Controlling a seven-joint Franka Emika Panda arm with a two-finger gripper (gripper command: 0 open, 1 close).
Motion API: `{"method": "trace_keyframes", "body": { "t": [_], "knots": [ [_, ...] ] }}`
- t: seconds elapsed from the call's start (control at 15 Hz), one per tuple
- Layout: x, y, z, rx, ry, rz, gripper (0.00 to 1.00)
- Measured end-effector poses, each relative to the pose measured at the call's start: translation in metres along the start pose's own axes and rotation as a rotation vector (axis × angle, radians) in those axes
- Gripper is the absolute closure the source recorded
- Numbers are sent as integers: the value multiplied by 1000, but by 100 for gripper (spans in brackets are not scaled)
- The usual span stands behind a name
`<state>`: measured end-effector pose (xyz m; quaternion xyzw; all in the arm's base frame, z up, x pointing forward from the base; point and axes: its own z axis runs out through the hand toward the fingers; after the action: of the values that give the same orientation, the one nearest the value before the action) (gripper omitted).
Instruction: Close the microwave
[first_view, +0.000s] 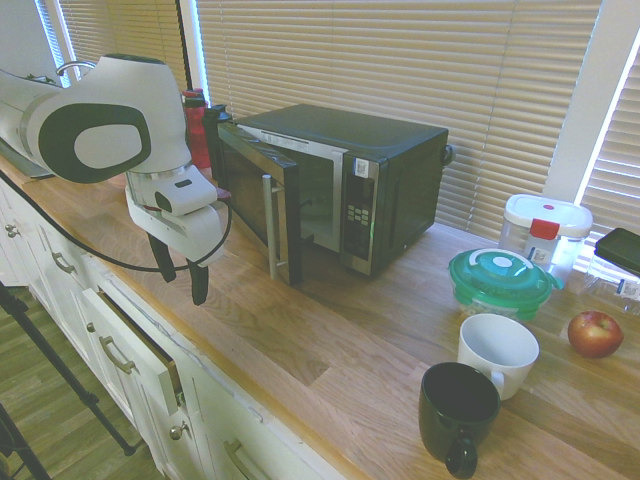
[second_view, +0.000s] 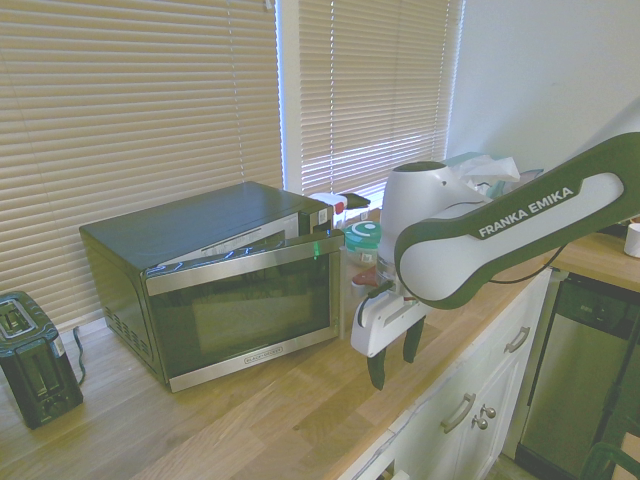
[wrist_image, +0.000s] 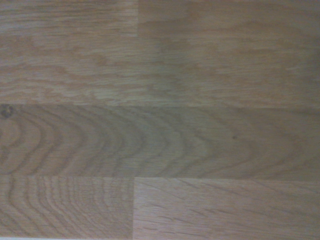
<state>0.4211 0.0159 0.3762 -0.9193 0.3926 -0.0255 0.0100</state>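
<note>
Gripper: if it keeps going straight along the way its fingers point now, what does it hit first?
The gripper points straight down with open fingers, so it would likely meet the bare wooden countertop first. The wrist view shows only wood grain. The microwave door stands off to its side, out of that line.

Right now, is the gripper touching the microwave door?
Apart. First exterior view shows the gripper hanging over the counter, with bare wood between it and the open door.

The counter (wrist_image: 160, 120) is smooth jointed wood with clear grain. On it, the microwave (first_view: 330, 185) has a brushed-metal front, dark glossy glass door and black glossy top. Right of the microwave, the two mugs (first_view: 480, 375) look like glazed ceramic, perhaps.
</note>
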Motion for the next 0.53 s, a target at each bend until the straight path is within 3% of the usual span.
{"method": "trace_keyframes", "body": {
  "t": [0.53],
  "knots": [
    [12, -20, -28, -1, 78, -36, 0]
  ]
}}
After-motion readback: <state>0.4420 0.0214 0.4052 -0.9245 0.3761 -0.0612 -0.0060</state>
